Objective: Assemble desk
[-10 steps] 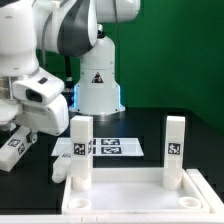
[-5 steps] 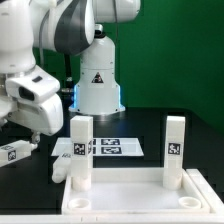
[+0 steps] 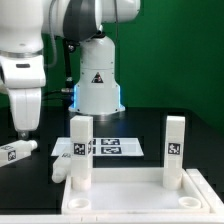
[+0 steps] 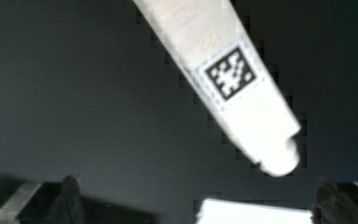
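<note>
The desk's white rimmed tabletop (image 3: 130, 203) lies at the front of the exterior view. Two white square legs stand upright in its far corner sockets, one on the left (image 3: 80, 150) and one on the right (image 3: 175, 148), each with a tag sticker. A third leg (image 3: 16, 152) lies flat on the black table at the exterior view's left. It also shows in the wrist view (image 4: 220, 70), lying diagonally with its tag up. My gripper (image 3: 22, 130) hangs just above this leg, pointing down. In the wrist view my gripper (image 4: 202, 205) is open and empty, with the fingers (image 4: 51, 200) far apart.
The marker board (image 3: 108, 147) lies flat behind the tabletop. The white robot base (image 3: 97, 85) with a triangle sticker stands at the back. A small white piece (image 3: 62, 171) sits by the tabletop's left far corner. A white corner (image 4: 247, 212) shows between my fingers.
My gripper has let go of the leg at the left, risen above it and turned to point straight down. The leg now lies flat on the table.
</note>
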`<state>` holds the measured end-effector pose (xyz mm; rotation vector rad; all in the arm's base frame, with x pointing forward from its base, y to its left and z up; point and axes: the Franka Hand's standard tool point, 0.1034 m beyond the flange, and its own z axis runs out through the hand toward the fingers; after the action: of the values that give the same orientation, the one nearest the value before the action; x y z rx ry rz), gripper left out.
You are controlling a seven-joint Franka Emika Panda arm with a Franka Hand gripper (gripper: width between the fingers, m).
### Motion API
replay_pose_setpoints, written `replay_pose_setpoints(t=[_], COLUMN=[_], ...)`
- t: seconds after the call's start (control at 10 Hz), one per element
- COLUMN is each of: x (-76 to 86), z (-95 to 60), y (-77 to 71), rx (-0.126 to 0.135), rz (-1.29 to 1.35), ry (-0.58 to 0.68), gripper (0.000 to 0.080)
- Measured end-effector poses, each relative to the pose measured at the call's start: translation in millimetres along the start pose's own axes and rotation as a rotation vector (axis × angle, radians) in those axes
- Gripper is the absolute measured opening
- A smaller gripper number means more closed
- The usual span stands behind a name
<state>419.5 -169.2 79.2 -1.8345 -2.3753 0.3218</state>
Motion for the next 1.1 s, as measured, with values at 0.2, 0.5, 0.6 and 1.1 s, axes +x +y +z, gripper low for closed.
replay_pose_setpoints(t=[0.2,0.5,0.6,1.1], x=[-2.0,-9.0,-12.6,-11.6], z=[3.3,-4.2,-8.3,-10.8], y=[-2.7,10.7,19.0,24.9], rx=[0.006,-0.002,-0.010,0.032], rz=[0.127,0.474,0.576,1.211], ry=[0.005,-0.003,-0.005,0.013], gripper=[0.0648,0.0648,0.0648,0.0648])
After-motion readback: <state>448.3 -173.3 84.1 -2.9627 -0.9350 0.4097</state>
